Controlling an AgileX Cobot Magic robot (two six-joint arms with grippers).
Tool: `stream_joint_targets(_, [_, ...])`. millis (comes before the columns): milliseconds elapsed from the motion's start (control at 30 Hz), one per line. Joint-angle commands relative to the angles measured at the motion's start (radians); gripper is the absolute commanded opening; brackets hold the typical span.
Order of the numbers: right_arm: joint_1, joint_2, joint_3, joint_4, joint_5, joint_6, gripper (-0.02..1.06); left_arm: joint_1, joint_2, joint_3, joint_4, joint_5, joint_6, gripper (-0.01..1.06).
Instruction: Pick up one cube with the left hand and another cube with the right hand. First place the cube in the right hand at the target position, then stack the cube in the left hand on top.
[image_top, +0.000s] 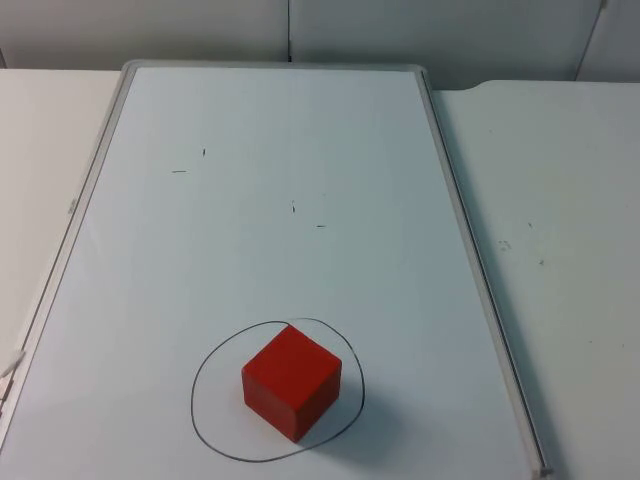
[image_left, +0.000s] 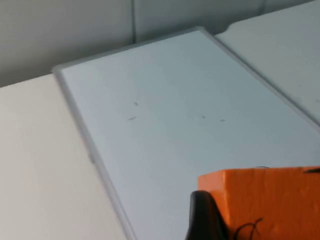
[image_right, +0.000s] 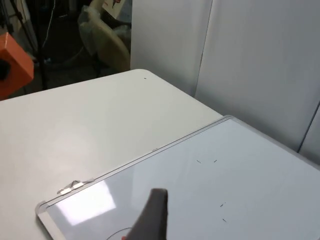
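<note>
Inside the drawn circle (image_top: 205, 400) sits the red cube (image_top: 291, 381) on the whiteboard (image_top: 300, 200).

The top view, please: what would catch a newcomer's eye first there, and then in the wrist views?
First comes the red cube, sitting inside the hand-drawn circle near the front end of the whiteboard. Next is the orange cube held in the left gripper, lifted above the whiteboard. The right gripper hangs over the whiteboard with nothing in it.
</note>
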Motion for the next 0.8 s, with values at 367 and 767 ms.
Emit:
stream_joint_targets(367, [0.005,-0.004,0.004,-0.047,-0.009,0.004,0.84,-0.006,0.466,-0.267,-0.286,0.071,0.336,0.00])
stream_joint_targets(767, [0.005,-0.004,0.004,-0.057,0.001,0.004,0.84,-0.254,0.820,-0.288,-0.348,-0.175,0.376,0.00])
